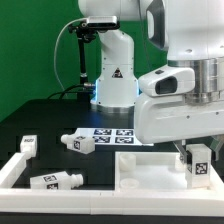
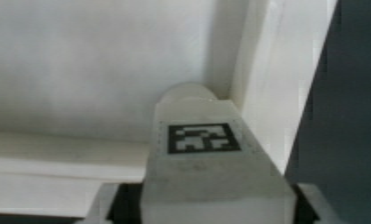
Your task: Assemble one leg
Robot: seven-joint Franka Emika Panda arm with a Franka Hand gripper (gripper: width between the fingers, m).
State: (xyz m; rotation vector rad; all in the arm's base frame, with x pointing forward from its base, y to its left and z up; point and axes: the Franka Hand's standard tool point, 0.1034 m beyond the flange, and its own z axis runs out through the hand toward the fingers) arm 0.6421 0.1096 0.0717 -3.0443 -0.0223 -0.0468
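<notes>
My gripper point(image 1: 198, 152) is shut on a white leg point(image 1: 200, 165) with a black-and-white tag. It holds the leg upright over the corner of the large white square panel point(image 1: 150, 170) at the exterior view's right. In the wrist view the leg point(image 2: 203, 150) fills the space between my fingers point(image 2: 121, 203) and points into the panel's inner corner point(image 2: 200, 85). I cannot tell whether the leg's tip touches the panel. Three more legs lie on the table: one point(image 1: 82, 142) by the marker board, one point(image 1: 28, 146) at the left and one point(image 1: 55, 181) in front.
The marker board point(image 1: 113, 134) lies flat in front of the robot base point(image 1: 113, 85). A long white border bar point(image 1: 20, 170) runs along the exterior view's left and front. A black cable hangs behind the base against a green backdrop.
</notes>
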